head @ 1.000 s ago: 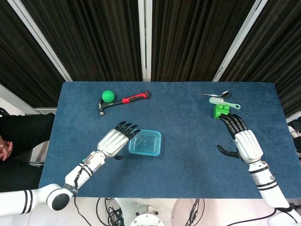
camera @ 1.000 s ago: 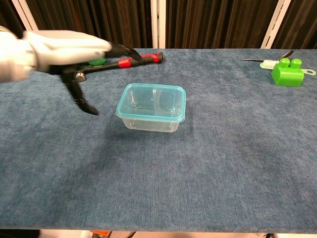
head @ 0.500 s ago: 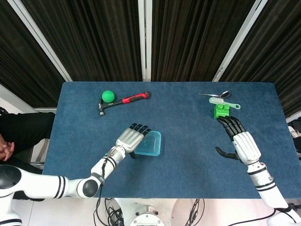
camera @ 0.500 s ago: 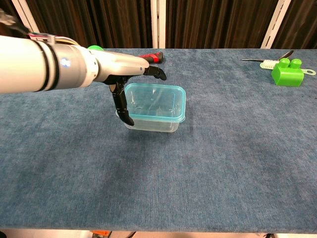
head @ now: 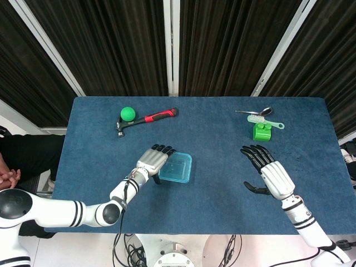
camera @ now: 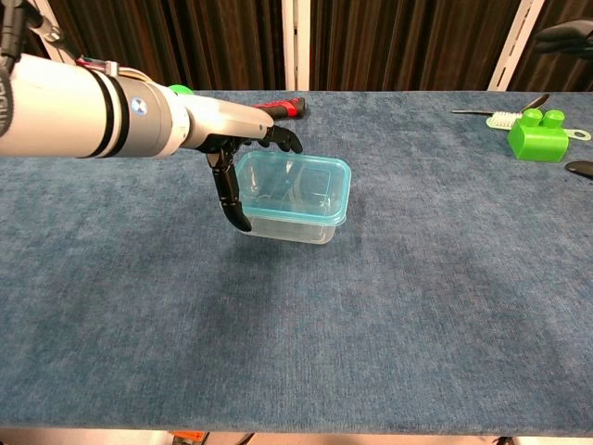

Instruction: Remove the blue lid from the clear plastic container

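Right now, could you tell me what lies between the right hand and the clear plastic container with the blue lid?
Only bare blue tabletop: the head view shows nothing between the right hand and the clear plastic container.

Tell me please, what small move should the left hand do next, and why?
Probably curl the left hand onto the near-left edge of the blue lid. Its fingers reach over that edge, the thumb hangs beside the clear plastic container, and the lid is not yet gripped. The right hand hovers open, away.

Bright, even light — sharp, soft shadows
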Controlling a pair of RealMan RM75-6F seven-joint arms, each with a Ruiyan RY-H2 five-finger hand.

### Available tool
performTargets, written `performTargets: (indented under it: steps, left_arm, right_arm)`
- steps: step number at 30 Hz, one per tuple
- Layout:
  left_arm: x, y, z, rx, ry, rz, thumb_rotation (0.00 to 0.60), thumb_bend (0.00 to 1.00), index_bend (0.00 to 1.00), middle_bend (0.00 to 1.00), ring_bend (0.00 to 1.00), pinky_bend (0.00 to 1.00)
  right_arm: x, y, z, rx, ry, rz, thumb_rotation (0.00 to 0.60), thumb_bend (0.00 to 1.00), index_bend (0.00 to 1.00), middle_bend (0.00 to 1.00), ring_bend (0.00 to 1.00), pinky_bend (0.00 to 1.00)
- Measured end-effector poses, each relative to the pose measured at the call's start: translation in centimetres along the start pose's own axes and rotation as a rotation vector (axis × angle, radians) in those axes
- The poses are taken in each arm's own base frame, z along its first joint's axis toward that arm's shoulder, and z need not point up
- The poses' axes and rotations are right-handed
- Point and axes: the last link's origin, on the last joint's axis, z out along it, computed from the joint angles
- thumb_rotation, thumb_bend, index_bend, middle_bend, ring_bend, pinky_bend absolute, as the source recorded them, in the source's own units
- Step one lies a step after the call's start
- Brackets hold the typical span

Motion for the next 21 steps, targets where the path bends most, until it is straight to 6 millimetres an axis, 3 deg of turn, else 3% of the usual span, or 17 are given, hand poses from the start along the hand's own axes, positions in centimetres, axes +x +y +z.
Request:
performTargets:
  steps: [9, 14, 21]
  left_arm:
    - [0.4, 0.0, 1.2, 0.004, -0.031, -0.06, 0.6, 0.0, 0.02, 0.02, 0.0, 0.03]
    - [0.2, 0.0, 1.6, 0.003, -0.026, -0.102, 0.6, 0.0, 0.14, 0.14, 0.01, 0.05]
    - [-0.4, 0.6, 2.0, -0.008, -0.022, -0.082, 0.6, 0.0, 0.19, 0.19, 0.06, 0.05]
  right_arm:
    - [-1.6, -0.5, 1.1, 0.034, -0.007, -0.004, 0.6, 0.17, 0.0, 0.04, 0.0, 0.0]
    - [-4.2, -1.6, 2.6, 0.085, -0.024, 0.005, 0.6, 0.17, 0.0, 0.0, 0.0, 0.0]
    - [-8.2, -3.0, 5.5, 0.166, -0.027, -0.003, 0.6, 0.18, 0.0, 0.0, 0.0, 0.0]
